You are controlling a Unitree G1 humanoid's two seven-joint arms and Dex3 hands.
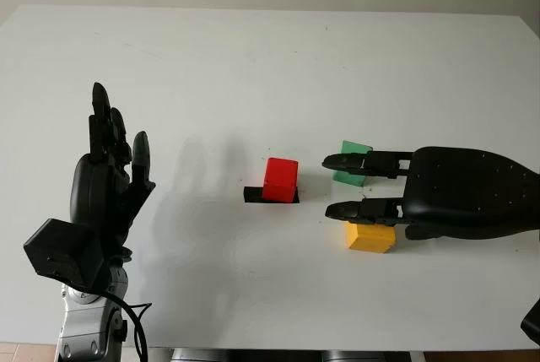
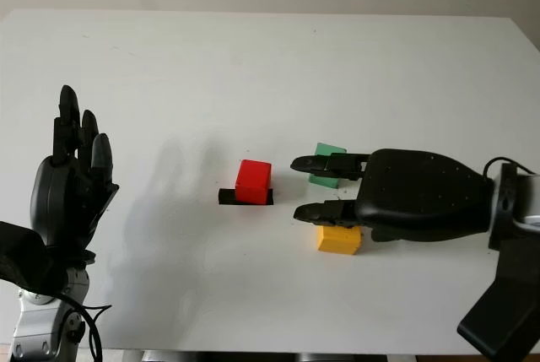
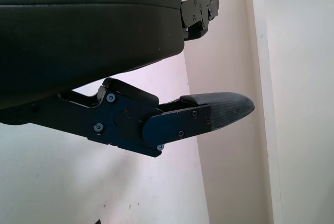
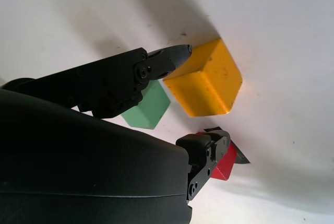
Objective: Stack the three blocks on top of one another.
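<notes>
Reaching over the white counter [image 1: 253, 58], the right hand [image 1: 396, 186] hovers with its fingers [image 1: 354, 161] extended, grasping nothing, above the yellow block [image 1: 369, 237] and the green block [image 1: 353, 162] (both sit separately on the counter, near each other). Left of these, the red block [image 1: 280, 179] stands on a black marker [image 1: 253, 196]. At the counter's left side, the left hand [image 1: 108, 178] is raised upright, open and holding nothing.
</notes>
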